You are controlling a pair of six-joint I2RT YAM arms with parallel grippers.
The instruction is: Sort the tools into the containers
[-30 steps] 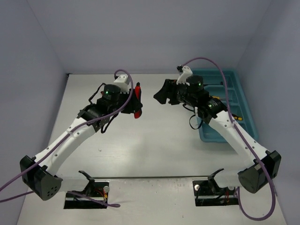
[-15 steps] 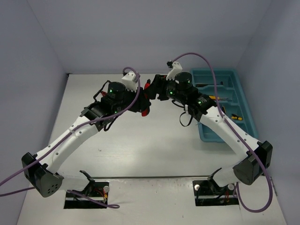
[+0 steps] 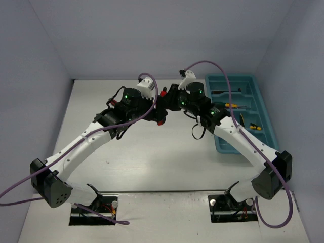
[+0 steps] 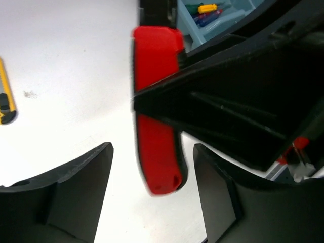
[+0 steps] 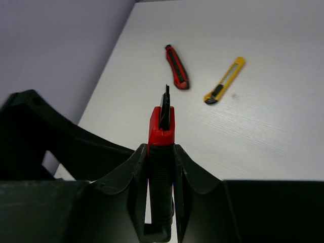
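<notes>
**Inspector:** Count?

**Assistant:** Three knives: the red knife [image 5: 161, 135], a second red knife [image 5: 176, 67] and a yellow knife [image 5: 225, 80]. One teal tray [image 3: 225, 146] sits at the worktop's [image 5: 263, 126] far right corner. It holds small tools [image 3: 231, 105], too small to count.

**Inspector:** Condition and position?

**Assistant:** The red knife has a black slider and is held above the worktop, mid far edge. The right fingers [image 5: 137, 169] are clamped on it. The left fingers [image 4: 81, 187] are spread either side, not touching. The other two knives lie loose, near each other.

**Inspector:** Change?

**Assistant:** A second ago only the left fingers held it, and the right fingers stood apart from it.
</notes>
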